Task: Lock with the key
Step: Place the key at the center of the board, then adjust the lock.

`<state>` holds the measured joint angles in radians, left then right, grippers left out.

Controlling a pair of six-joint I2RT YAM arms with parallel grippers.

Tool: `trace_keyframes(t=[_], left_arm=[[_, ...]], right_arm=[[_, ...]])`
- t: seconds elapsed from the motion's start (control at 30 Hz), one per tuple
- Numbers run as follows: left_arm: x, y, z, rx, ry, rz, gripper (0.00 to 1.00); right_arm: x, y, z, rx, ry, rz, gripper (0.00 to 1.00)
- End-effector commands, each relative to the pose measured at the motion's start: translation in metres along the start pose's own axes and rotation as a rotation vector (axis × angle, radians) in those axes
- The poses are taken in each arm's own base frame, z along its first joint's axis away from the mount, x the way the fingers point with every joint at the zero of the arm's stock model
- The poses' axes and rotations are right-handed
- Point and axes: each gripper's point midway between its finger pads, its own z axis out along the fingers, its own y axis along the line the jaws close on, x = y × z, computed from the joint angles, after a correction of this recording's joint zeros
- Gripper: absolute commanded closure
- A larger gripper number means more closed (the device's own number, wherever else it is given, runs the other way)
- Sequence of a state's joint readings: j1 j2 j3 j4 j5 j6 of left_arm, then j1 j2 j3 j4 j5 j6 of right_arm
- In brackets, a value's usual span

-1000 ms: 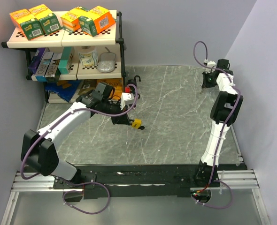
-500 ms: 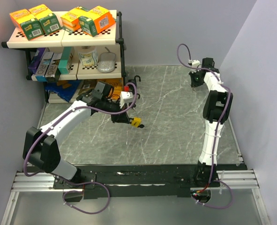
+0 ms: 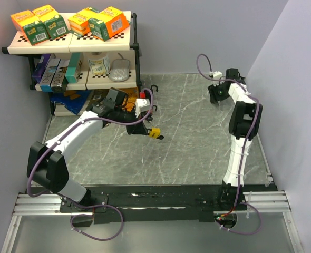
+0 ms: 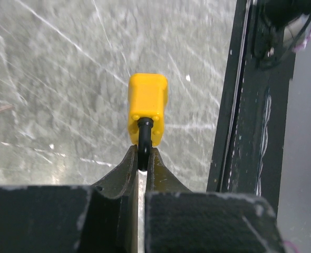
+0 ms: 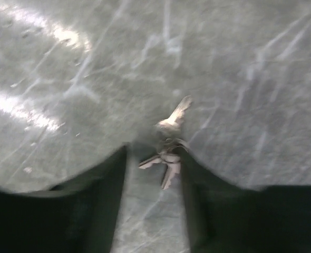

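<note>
A yellow padlock (image 3: 154, 133) hangs above the mid-left of the table, and my left gripper (image 3: 144, 130) is shut on its black shackle. In the left wrist view the padlock (image 4: 147, 108) sticks out past the gripper (image 4: 142, 154), body pointing away and the shackle pinched between both fingers. My right gripper (image 3: 217, 98) is low over the far right of the table. In the right wrist view it (image 5: 153, 153) stands open over a small bunch of silver keys (image 5: 168, 155) lying on the table, close to the right finger (image 5: 197, 179). The picture is blurred.
A three-level shelf (image 3: 71, 45) with orange and green boxes stands at the back left, close behind the left arm. Black hooks (image 3: 153, 89) lie by its foot. A wall runs close along the right side (image 3: 298, 105). A black rail (image 3: 161, 192) edges the table's near side.
The right arm swung left and down toward the table and its jaws went from shut to open over the keys. The left gripper with the padlock shifted slightly back.
</note>
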<state>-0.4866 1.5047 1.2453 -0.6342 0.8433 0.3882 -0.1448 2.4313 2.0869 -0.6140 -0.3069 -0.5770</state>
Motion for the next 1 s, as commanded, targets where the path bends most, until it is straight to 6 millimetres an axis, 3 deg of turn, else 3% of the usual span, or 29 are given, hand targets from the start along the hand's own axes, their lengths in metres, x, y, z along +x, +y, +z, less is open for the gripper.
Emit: trace_keyframes(t=[0.0,0.03,0.07,0.13,0.17,0.23,0.27,0.3,0.33,0.37,0.4,0.43,0.5,0.53,0.57,0.6,0.63,0.7,0.73,0.97], left_arm=[[-0.055,-0.011,-0.015,0.012,-0.154,0.071,0.99],[-0.061,-0.012,-0.016,0.012,-0.177,0.059,0.99],[-0.065,-0.014,-0.018,0.01,-0.192,0.059,0.99],[-0.072,-0.018,-0.021,0.015,-0.22,0.055,0.99],[-0.076,-0.024,-0.024,0.022,-0.234,0.054,0.99],[-0.081,-0.032,-0.029,0.042,-0.254,0.068,0.99],[-0.085,-0.037,-0.033,0.052,-0.269,0.081,0.99],[-0.087,-0.042,-0.036,0.06,-0.278,0.08,0.99],[-0.09,-0.048,-0.039,0.084,-0.287,0.084,0.99],[-0.095,-0.055,-0.043,0.096,-0.303,0.103,0.99],[-0.097,-0.061,-0.046,0.115,-0.31,0.098,0.99],[-0.099,-0.066,-0.049,0.133,-0.316,0.1,0.99],[-0.107,-0.077,-0.055,0.168,-0.33,0.089,0.99],[-0.109,-0.082,-0.056,0.183,-0.33,0.08,0.99],[-0.115,-0.087,-0.058,0.196,-0.335,0.085,0.99],[-0.114,-0.092,-0.057,0.209,-0.318,0.069,0.99],[-0.12,-0.101,-0.058,0.223,-0.316,0.09,0.99],[-0.124,-0.109,-0.058,0.219,-0.322,0.109,0.99],[-0.123,-0.115,-0.056,0.231,-0.325,0.113,0.99],[-0.128,-0.14,-0.056,0.236,-0.345,0.149,0.99]], right_arm=[[-0.071,0.009,-0.099,0.006,-0.216,-0.159,0.36],[-0.067,0.022,-0.105,-0.037,-0.23,-0.166,0.3],[-0.083,0.03,-0.135,-0.026,-0.287,-0.203,0.28],[-0.08,0.051,-0.153,-0.074,-0.311,-0.219,0.18],[-0.082,0.07,-0.176,-0.113,-0.349,-0.237,0.16],[-0.083,0.093,-0.203,-0.171,-0.4,-0.261,0.12],[-0.09,0.116,-0.237,-0.219,-0.468,-0.306,0.11],[-0.079,0.132,-0.243,-0.262,-0.474,-0.317,0.08],[-0.081,0.148,-0.273,-0.264,-0.523,-0.362,0.07],[-0.08,0.169,-0.287,-0.322,-0.567,-0.416,0.06],[-0.065,0.187,-0.292,-0.368,-0.56,-0.424,0.05],[-0.063,0.204,-0.318,-0.373,-0.61,-0.477,0.05],[-0.045,0.242,-0.33,-0.456,-0.642,-0.54,0.04],[-0.041,0.259,-0.353,-0.457,-0.688,-0.591,0.04],[-0.034,0.269,-0.359,-0.469,-0.702,-0.614,0.04],[-0.024,0.295,-0.359,-0.533,-0.709,-0.636,0.05],[-0.018,0.309,-0.374,-0.555,-0.731,-0.615,0.06],[-0.001,0.337,-0.376,-0.648,-0.727,-0.593,0.1],[0.002,0.346,-0.385,-0.674,-0.741,-0.555,0.13],[0.027,0.387,-0.389,-0.891,-0.692,-0.444,0.48]])
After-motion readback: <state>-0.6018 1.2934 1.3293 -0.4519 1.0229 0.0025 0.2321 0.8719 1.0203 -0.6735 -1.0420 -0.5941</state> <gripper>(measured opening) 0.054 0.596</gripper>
